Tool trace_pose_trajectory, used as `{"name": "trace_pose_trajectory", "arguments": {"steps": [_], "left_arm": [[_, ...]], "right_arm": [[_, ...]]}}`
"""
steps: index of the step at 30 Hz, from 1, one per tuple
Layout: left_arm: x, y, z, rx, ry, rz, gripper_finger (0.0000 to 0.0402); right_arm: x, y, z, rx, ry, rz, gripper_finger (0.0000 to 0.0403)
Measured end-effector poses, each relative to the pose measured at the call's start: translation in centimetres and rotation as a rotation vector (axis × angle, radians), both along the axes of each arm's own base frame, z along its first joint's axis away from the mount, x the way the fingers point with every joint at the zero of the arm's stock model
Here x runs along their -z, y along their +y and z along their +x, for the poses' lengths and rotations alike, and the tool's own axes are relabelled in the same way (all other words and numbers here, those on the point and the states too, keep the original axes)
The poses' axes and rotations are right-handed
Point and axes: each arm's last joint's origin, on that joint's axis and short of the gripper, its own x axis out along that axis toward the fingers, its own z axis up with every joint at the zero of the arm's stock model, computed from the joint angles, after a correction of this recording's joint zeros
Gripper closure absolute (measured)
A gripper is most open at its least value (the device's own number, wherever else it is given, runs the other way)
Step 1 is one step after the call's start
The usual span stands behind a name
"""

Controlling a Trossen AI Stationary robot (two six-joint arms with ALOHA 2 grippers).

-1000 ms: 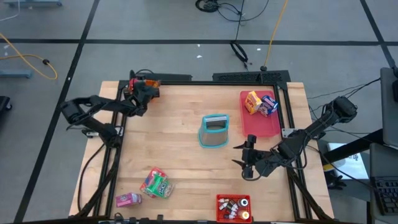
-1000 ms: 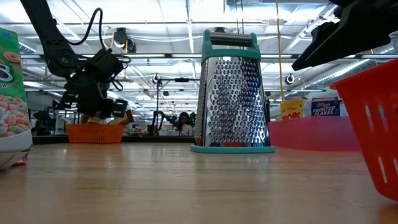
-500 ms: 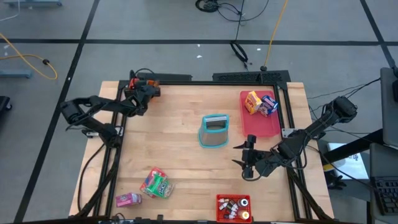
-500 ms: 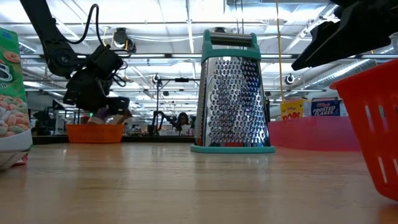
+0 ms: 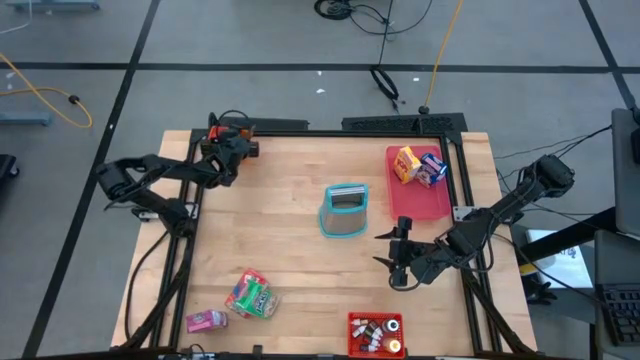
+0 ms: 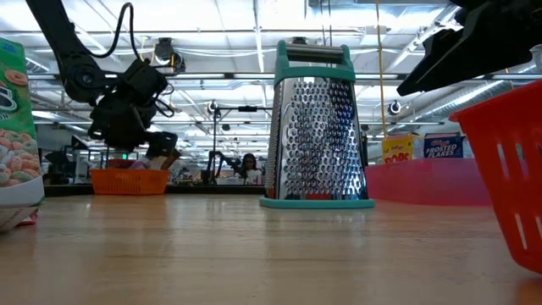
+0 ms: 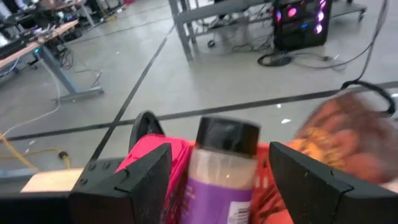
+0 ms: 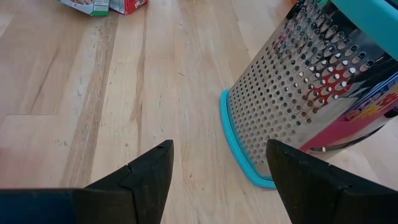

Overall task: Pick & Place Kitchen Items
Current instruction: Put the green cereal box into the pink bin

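Observation:
My left gripper [image 5: 238, 147] hovers open over the orange bin [image 6: 127, 180] at the table's far left corner. In the left wrist view a small bottle [image 7: 224, 168] with a black cap and purple label stands upright between its fingers, with a gap on each side. A pink packet [image 7: 149, 155] lies behind the bottle in the bin. My right gripper [image 5: 398, 258] hangs open above bare wood near the right side, just on the near side of the steel grater [image 5: 345, 210]. Snack packets [image 5: 250, 295] and a pink packet [image 5: 205, 320] lie on the near left of the table.
The teal-framed grater [image 6: 318, 123] stands upright mid-table. A pink tray [image 5: 425, 200] at the far right carries cereal boxes [image 5: 418, 165]. A red bin [image 5: 375, 335] with tiny bottles sits at the near edge. A cereal packet [image 6: 17, 127] is close to the low camera.
My left gripper has shifted slightly upward and turned a little above the orange bin, and the bottle below it has changed place against the bin. My right arm has stayed still.

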Motion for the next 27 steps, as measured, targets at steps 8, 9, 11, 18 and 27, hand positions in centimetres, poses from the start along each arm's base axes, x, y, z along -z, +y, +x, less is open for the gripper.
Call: {"name": "trace_pose_trajectory", "arguments": {"steps": [8,9,11,18,27], "left_arm": [[-3.3,-1.9,0.1,0.070,-0.051,0.070,0.0131],[-3.7,-2.3,0.0,0.086,-0.049,0.069,0.0131],[-4.4,-3.3,-0.2,0.123,-0.050,0.061,0.0131],[-6.4,-7.1,-0.6,0.357,-0.182,-0.011,0.0131],[-7.2,-11.3,-0.3,0.794,-0.381,-0.235,0.0131]], "right_arm": [[0.0,0.0,0.0,0.000,0.000,0.000,0.0154],[0.0,0.0,0.0,0.000,0.000,0.000,0.0154],[0.0,0.0,0.0,0.000,0.000,0.000,0.0154],[0.0,0.0,0.0,0.000,0.000,0.001,0.0154],[0.0,0.0,0.0,0.009,-0.003,0.014,0.0154]]}}
